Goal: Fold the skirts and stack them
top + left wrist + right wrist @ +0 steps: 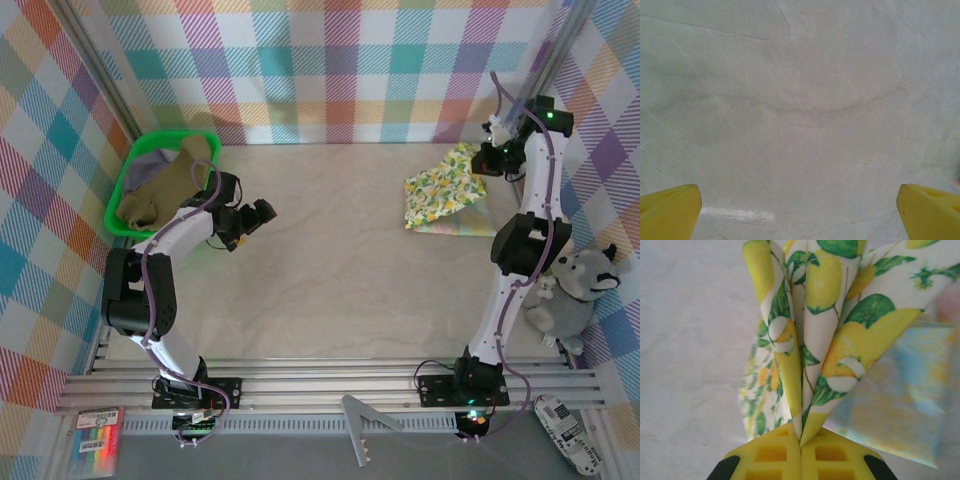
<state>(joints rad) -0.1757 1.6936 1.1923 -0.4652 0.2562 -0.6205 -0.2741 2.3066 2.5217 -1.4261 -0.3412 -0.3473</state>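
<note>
My right fingers (801,456) are pressed together. Between their yellow ribbed pads they pinch a gathered corner of the floral skirt (810,335). The cloth is thin and soft, and it fans away from the pinch in several sharp pleats, printed with yellow lemons and green leaves on white. To the right of the pleats I see another skirt, pastel and folded.

From above, the floral skirt (442,195) spreads to the left of my right fingers (488,160) as a rough triangle. Most of it lies on the counter (330,270), and one corner is lifted up to the grip.

My left fingers (260,215) stand wide apart and hold nothing. Between their yellow pads (670,210) there is only counter, smooth and pale, with fine grey veins like marble.

To the left of these fingers, near them, is the green basket (122,200) of plastic. The olive-brown skirt (165,190) is crumpled inside it, and the grey-lavender skirt (150,153) lies at its far side.

A wide flat stretch of counter lies between my two pairs of fingers. The checked wall cloth (600,120) is close on the right of my right fingers. A grey plush toy (578,290) sits beside that arm.
</note>
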